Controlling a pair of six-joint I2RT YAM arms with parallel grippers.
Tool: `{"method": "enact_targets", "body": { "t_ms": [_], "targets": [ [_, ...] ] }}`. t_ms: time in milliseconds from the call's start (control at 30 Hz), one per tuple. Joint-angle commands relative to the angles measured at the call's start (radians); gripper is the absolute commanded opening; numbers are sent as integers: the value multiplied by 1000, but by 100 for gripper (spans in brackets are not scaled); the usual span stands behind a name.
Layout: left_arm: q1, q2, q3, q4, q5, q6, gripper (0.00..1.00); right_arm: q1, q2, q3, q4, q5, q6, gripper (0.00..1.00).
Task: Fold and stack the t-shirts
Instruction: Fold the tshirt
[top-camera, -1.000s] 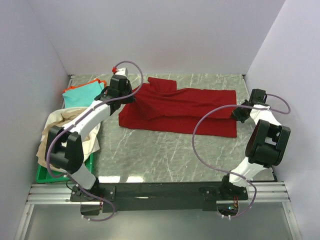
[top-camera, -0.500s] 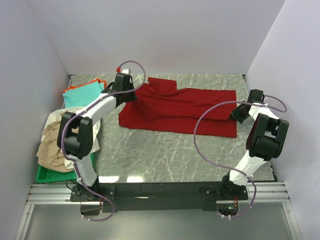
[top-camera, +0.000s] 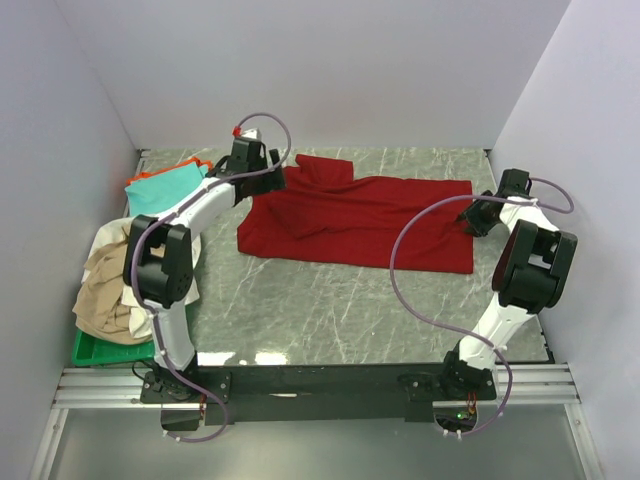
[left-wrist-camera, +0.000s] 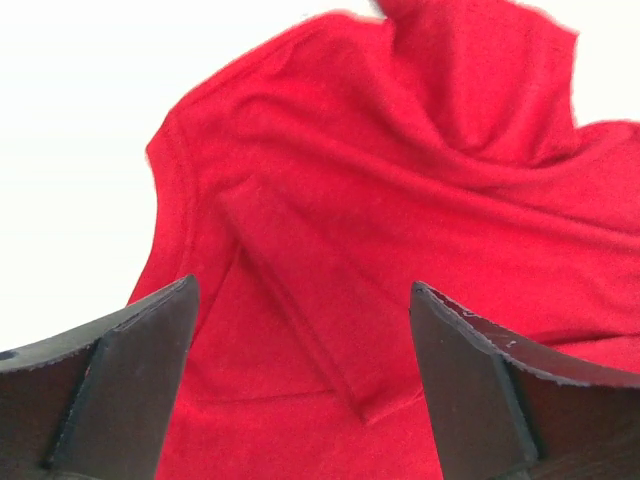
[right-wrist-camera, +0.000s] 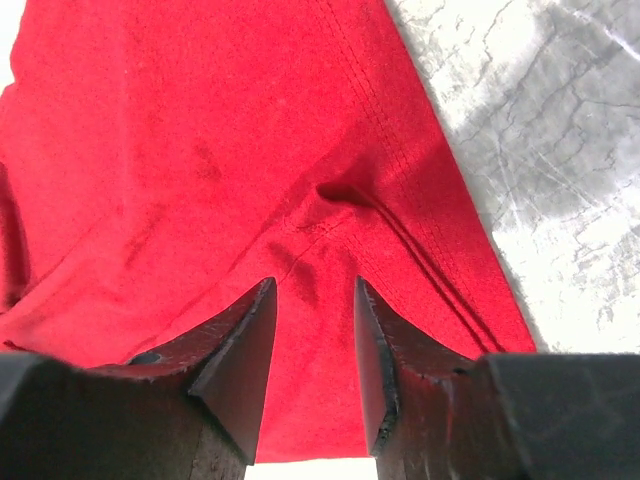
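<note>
Arms (top-camera: 205, 205) outstretched over red t-shirt (top-camera: 370, 215)

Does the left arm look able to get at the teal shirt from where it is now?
Probably yes. The left gripper is open over the dark red shirt, and the teal shirt lies uncovered just to that arm's left, with nothing between them.

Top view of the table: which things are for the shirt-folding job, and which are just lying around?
For the job:
red shirt, spread on the table
teal shirt
orange shirt, peeking out under the teal one
beige shirt, in a heap
white shirt, in the same heap

Just lying about:
green tray, under the heap
</note>
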Motion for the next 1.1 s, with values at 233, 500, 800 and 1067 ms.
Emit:
{"method": "enact_targets", "body": {
  "t_ms": [233,500,800,1067],
  "targets": [
    [3,-228,-330,129,1,-55,95,5,-198,-257,147,-9,3,44],
    [3,-301,-479,115,-63,-72,84,4,-321,-332,94,186,-8,43],
    [3,-326,-582,92,-70,-72,68,4,-376,-420,107,307,-3,45],
    [8,-326,-617,91,-111,-66,68,2,-327,-464,126,326,0,46]
  ]
}}
